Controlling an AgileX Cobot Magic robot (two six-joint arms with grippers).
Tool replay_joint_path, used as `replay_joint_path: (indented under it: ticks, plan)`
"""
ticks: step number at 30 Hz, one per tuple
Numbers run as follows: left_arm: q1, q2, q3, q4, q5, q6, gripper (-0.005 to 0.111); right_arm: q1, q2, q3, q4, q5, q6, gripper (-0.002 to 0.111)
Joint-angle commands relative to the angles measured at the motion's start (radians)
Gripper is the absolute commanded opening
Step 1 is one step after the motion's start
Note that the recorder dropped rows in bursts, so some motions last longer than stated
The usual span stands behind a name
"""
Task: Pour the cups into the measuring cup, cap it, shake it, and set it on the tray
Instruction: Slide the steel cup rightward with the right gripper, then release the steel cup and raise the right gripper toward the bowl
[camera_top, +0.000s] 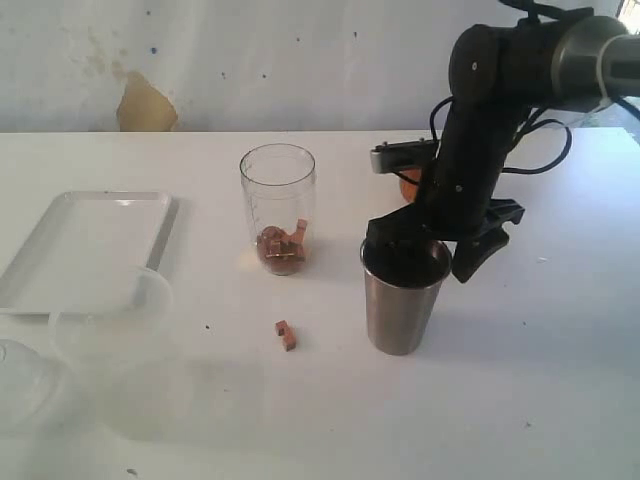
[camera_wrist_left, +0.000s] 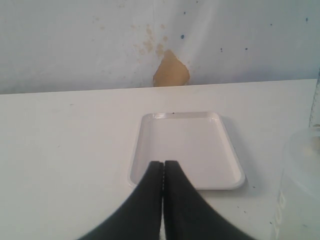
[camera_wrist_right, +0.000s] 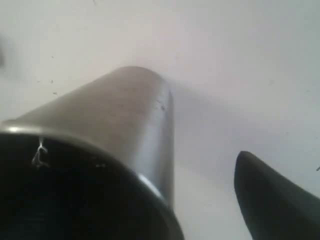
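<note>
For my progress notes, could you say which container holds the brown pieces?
The clear measuring cup; the frosted container looks empty, the steel tumbler hides its inside.

Upright steel tumbler (camera_top: 403, 300) near measuring cup (camera_top: 278, 195) with brown blocks (camera_top: 283, 250)

left end effector (camera_wrist_left: 162, 172) — closed | right end effector (camera_top: 432, 248) — jaws apart

Bare robot test room, lab-like.
A cabled black robot arm (camera_top: 470, 160) stands over a plain white worktop (camera_top: 560, 400), against a scuffed wall (camera_top: 300, 60) with chipped paint (camera_top: 145, 105).
</note>
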Motion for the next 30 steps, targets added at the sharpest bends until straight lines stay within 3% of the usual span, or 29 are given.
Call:
replay_joint_path:
  ticks: [1,23,25,30]
  plan:
    - [-0.002,-0.003,0.005,0.002,0.002,-0.002,0.001,-0.004,-0.026,-0.003,-0.004,0.004,-0.016,0.076]
    - [-0.002,-0.003,0.005,0.002,0.002,-0.002,0.001,-0.004,-0.270,-0.031,-0.004,0.004,0.011,0.070]
    - [-0.002,-0.003,0.005,0.002,0.002,-0.002,0.001,-0.004,-0.297,-0.031,-0.002,0.004,0.012,0.064]
    - [-0.002,-0.003,0.005,0.002,0.002,-0.002,0.001,-0.004,-0.344,-0.031,0.014,0.004,0.012,0.028]
